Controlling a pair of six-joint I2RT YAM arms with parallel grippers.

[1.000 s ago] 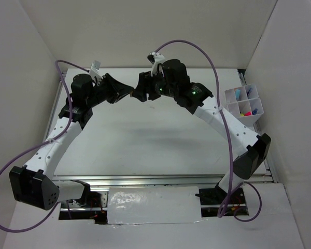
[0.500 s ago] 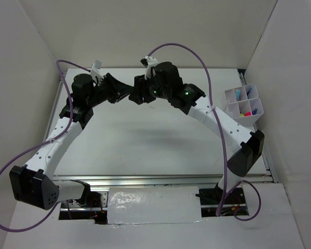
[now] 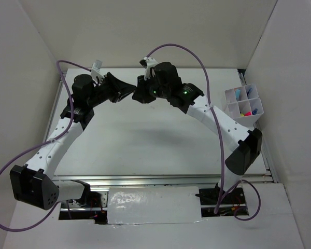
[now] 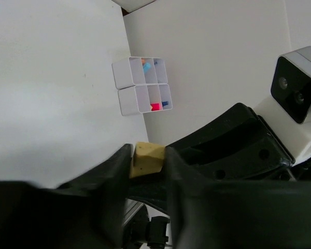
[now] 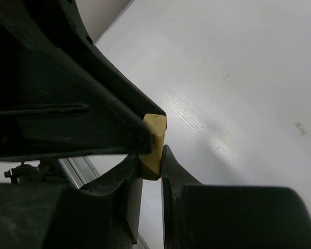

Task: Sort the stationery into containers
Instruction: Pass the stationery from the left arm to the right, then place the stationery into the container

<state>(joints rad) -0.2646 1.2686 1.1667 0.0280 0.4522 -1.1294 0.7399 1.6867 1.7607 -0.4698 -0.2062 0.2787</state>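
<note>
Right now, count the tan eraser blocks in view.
1. The tan rectangular eraser block is gripped by both the left gripper and right gripper. The white compartment tray could hide more.

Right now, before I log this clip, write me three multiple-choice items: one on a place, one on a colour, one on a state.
1. Where does the organiser tray stand? A) at the table's far right edge B) centre C) near left corner
2. What colour is the eraser? A) pink B) tan C) blue
3. How is the eraser held? A) lying on the table B) in the tray C) clamped by the left gripper and right gripper
Key: 1 A, the top view shows it there. 2 B, both wrist views show tan. 3 C, each wrist view shows it pinched.
</note>
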